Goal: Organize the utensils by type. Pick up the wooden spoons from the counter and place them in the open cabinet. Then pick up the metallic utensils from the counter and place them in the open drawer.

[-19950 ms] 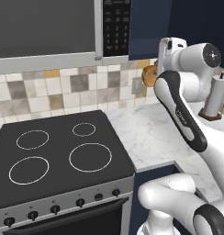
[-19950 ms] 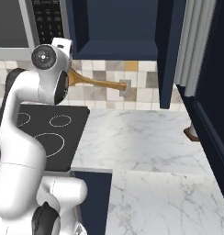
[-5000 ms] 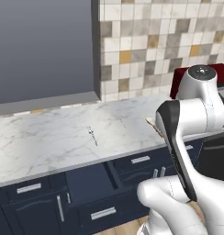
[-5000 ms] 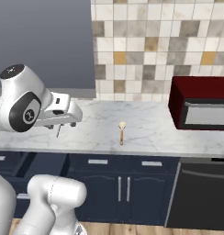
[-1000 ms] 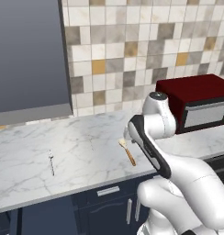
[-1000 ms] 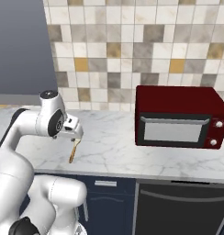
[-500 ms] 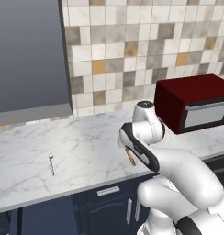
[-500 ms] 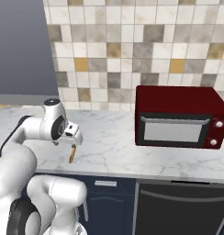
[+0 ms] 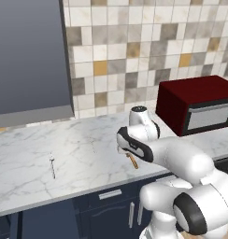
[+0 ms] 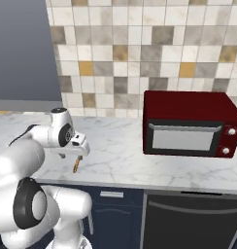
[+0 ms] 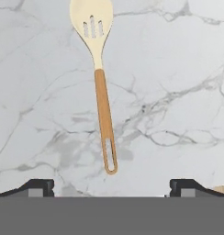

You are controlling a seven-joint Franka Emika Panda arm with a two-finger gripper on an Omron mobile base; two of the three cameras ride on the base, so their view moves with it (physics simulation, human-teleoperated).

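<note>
One wooden spoon (image 11: pixel 103 114) lies flat on the white marble counter (image 9: pixel 88 149), its pale slotted bowl away from the hand and its orange-brown handle toward it. My gripper (image 11: pixel 111 187) hangs open just above the handle's end, one fingertip on each side, touching nothing. From the base views the hand (image 10: pixel 77 145) points down over the spoon (image 10: pixel 76 165), whose handle end (image 9: pixel 133 162) pokes out under the arm. A thin metallic utensil (image 9: pixel 53 166) lies on the counter to the left. The open cabinet is out of view.
A dark red microwave (image 9: pixel 200 102) stands on the counter to the right of the arm. A large grey panel (image 9: pixel 27 56) hangs over the counter's left part. Navy base cabinets (image 10: pixel 115 204) run below; a navy block (image 9: pixel 46 219) juts out at lower left, perhaps the open drawer.
The arm has swung down and to the left, bringing the hand low over the wooden spoon. The spoon, the metallic utensil and the base have stayed put over the last few pictures.
</note>
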